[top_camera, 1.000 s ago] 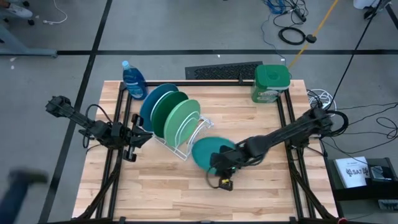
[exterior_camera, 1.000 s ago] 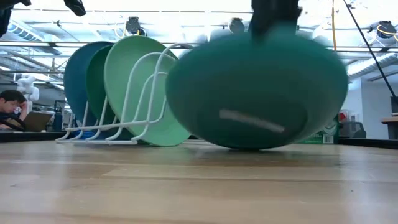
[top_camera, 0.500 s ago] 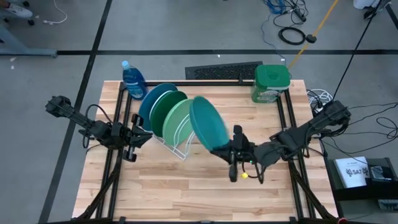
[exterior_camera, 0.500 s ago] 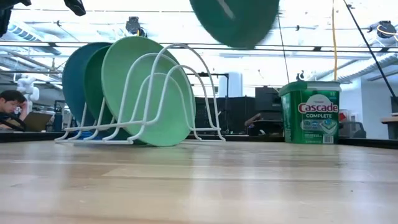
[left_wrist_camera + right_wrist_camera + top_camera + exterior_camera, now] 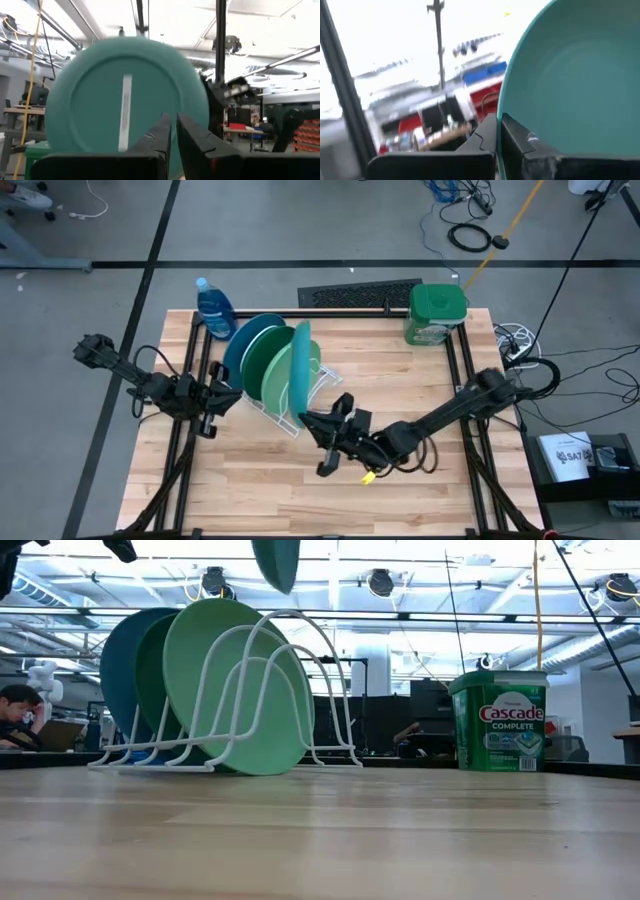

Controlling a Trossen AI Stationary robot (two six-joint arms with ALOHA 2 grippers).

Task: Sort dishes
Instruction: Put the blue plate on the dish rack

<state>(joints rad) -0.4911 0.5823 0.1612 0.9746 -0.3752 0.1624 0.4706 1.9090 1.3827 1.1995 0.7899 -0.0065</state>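
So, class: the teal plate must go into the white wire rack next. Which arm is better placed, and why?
The right arm: its fingers are shut on the teal plate's rim, holding it upright above the rack, beside the light green plate. The left gripper waits empty at the rack's side.

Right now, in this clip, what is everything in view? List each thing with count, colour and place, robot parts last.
Teal plate: one, held edge-up above the rack, beside the light green plate.
Racked plates: three, blue, dark green, light green, standing in a row.
Wire rack: one, white, table centre-left.
Dish soap bottle: one, blue, back-left corner.
Detergent tub: one, green, back-right corner.
Table: one, light wood.
Person: one, seated in the room behind.
Left gripper: dark, shut, idle at the left edge.
Right gripper: dark, shut on the teal plate's rim.
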